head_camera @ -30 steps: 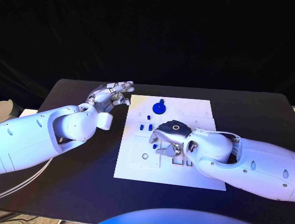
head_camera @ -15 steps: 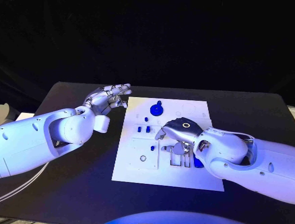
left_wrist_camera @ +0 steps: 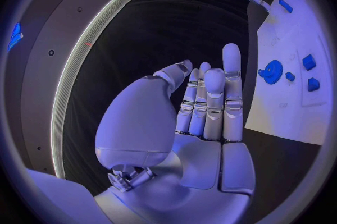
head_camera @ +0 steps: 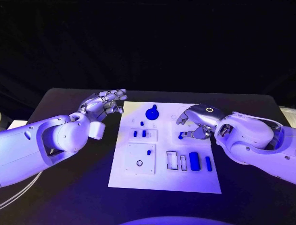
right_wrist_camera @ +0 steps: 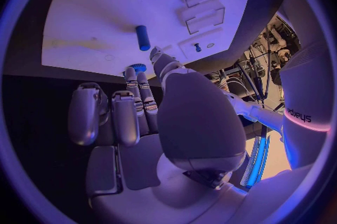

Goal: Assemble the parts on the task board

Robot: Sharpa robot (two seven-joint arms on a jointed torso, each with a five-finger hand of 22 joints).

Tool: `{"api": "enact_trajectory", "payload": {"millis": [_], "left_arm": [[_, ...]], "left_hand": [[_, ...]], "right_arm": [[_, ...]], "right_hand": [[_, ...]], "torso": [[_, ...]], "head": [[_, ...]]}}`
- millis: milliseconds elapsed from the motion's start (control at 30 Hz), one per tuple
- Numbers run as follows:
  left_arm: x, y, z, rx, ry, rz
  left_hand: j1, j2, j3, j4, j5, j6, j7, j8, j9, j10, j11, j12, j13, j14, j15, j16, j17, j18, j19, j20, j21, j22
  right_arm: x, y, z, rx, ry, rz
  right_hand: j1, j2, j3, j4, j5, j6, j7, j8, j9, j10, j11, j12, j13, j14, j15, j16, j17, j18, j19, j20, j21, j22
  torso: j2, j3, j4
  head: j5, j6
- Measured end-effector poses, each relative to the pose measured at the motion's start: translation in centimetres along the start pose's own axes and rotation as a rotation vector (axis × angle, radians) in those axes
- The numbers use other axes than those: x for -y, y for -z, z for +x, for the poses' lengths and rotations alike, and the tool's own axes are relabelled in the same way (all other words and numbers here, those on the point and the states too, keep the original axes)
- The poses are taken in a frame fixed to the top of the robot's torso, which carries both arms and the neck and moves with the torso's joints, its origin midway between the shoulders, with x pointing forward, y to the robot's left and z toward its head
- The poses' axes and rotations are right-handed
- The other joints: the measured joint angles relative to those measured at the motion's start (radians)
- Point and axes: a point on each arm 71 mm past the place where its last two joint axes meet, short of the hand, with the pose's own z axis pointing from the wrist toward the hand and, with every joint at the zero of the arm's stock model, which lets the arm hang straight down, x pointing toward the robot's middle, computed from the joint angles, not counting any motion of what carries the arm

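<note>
1. Two hands flank the task board (head_camera: 165,180): left hand (head_camera: 102,103) beside it, fingers together, empty.
2. Right hand (head_camera: 196,123) reaches for a small blue part (head_camera: 181,136) on the board; grip it squarely, you.

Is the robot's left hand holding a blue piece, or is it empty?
Empty. The left hand hangs beside the task board over the black table, fingers straight and together, nothing between them.
</note>
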Motion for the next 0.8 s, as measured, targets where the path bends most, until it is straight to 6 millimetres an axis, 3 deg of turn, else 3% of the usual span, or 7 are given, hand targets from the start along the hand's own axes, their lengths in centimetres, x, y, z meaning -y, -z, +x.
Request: {"api": "enact_trajectory", "payload": {"millis": [300,400,600,800], "left_arm": [[0.0,0.0,0.1,-0.004,0.000,-0.001],[0.0,0.0,0.1,-0.005,0.000,-0.001],[0.0,0.0,0.0,-0.005,-0.001,-0.001],[0.0,0.0,0.0,-0.004,-0.001,-0.001]], "left_hand": [[0.000,0.000,0.000,0.000,0.000,0.000,0.000,0.000,0.000,0.000,0.000,0.000,0.000,0.000,0.000,0.000,0.000,0.000,0.000,0.000,0.000,0.000],[0.000,0.000,0.000,0.000,0.000,0.000,0.000,0.000,0.000,0.000,0.000,0.000,0.000,0.000,0.000,0.000,0.000,0.000,0.000,0.000,0.000,0.000],[0.000,0.000,0.000,0.000,0.000,0.000,0.000,0.000,0.000,0.000,0.000,0.000,0.001,0.000,0.000,0.000,0.000,0.000,0.000,0.000,0.000,0.000],[0.000,0.000,0.000,0.000,0.000,0.000,0.000,0.000,0.000,0.000,0.000,0.000,0.001,0.000,0.000,0.000,0.000,0.000,0.000,0.000,0.000,0.000]], "right_arm": [[0.3,0.0,0.7,-0.042,0.007,0.012],[0.2,-0.1,1.1,-0.059,0.006,0.008],[0.0,-0.3,1.8,-0.090,0.005,0.005],[-0.2,-0.5,2.2,-0.107,0.005,-0.001]], "right_hand": [[0.000,0.000,-0.011,0.002,0.000,0.004,-0.005,0.000,0.000,0.000,0.000,0.000,0.000,0.000,0.000,-0.004,0.000,0.000,0.000,0.000,-0.004,-0.003],[0.000,0.000,-0.013,0.004,0.000,0.003,-0.010,0.000,0.000,0.009,-0.009,0.007,0.001,0.000,0.000,-0.004,0.000,0.000,0.002,-0.002,-0.004,-0.004],[0.020,0.020,-0.013,0.004,0.000,0.010,-0.017,0.000,0.000,0.030,-0.014,0.013,0.001,0.000,-0.008,-0.004,0.000,0.000,0.004,-0.004,-0.004,-0.005],[0.034,0.051,0.012,0.011,0.000,0.039,-0.010,0.004,0.004,0.074,-0.028,0.024,0.001,0.002,-0.017,-0.004,0.000,0.000,0.012,-0.012,-0.004,-0.003]], "torso": [[0.000,0.0010,0.0003],[0.001,0.0010,0.0008],[0.001,0.0006,0.0009],[0.002,0.0006,0.0007]], "head": [[-0.001,0.001],[0.000,0.001],[0.003,-0.002],[0.005,-0.005]]}}
